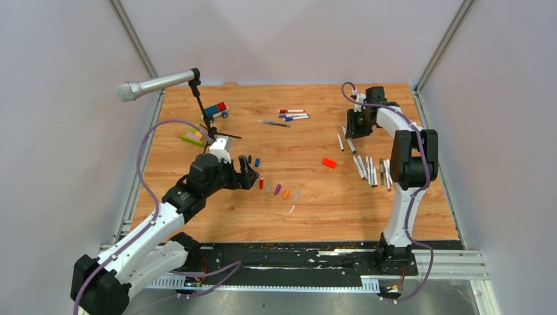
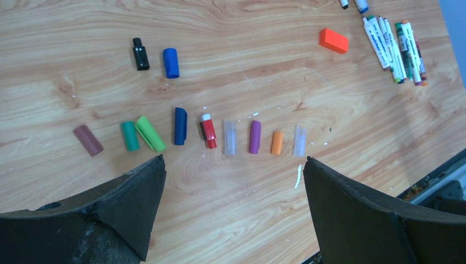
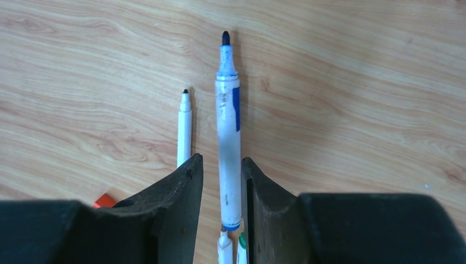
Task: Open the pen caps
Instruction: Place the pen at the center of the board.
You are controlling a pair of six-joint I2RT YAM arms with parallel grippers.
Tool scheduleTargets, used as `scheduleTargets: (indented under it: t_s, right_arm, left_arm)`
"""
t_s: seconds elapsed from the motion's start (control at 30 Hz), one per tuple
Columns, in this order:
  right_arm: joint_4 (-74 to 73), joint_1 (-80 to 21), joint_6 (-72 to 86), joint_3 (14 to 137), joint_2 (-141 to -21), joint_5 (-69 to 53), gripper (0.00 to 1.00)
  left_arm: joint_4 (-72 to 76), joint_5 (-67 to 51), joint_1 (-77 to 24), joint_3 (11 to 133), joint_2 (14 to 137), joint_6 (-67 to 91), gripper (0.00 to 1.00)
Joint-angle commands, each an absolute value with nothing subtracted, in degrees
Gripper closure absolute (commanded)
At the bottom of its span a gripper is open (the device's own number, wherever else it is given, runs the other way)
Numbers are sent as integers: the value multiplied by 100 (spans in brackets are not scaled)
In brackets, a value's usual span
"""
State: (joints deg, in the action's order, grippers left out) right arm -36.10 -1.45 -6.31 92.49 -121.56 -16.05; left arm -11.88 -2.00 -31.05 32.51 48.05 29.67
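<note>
Several pen caps lie in a row on the wooden table below my left gripper (image 2: 233, 165): brown (image 2: 88, 139), green (image 2: 129, 136), dark blue (image 2: 180, 126), red (image 2: 208, 132), purple (image 2: 254, 136), orange (image 2: 277, 142) and clear (image 2: 300, 141). A black cap (image 2: 140, 54) and a blue cap (image 2: 171, 62) lie farther off. The left gripper (image 1: 251, 176) is wide open and holds nothing. At the back right, my right gripper (image 3: 221, 165) straddles an uncapped blue pen (image 3: 228, 137) that lies on the table, with a gap beside its left finger. A thin uncapped pen (image 3: 184, 129) lies to its left.
Uncapped pens are bunched at the right (image 1: 373, 172). Capped pens lie at the back middle (image 1: 292, 115). An orange-red block (image 1: 329, 163) sits between. A microphone (image 1: 157, 84) on a tripod and toy bricks (image 1: 215, 110) stand at the back left.
</note>
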Motion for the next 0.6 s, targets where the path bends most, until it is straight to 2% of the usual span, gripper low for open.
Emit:
scheduleTargets:
  t_s: [0.0,0.23,0.57]
  right_arm:
    - [-3418,-150,-660,9062,-11380,-1754,67]
    - [-3279,-154,-828,8365,-10571,-2398,67]
    - [-2950,-141,-1803,6853,-8836,-3736,65]
  left_arm:
    - [-662,-371,-3085,3126,4800,3434,0]
    - [258,-460,-3085,2944,5017,4107,0]
    - [-210,-161,-3084,3681,6029,4573,0]
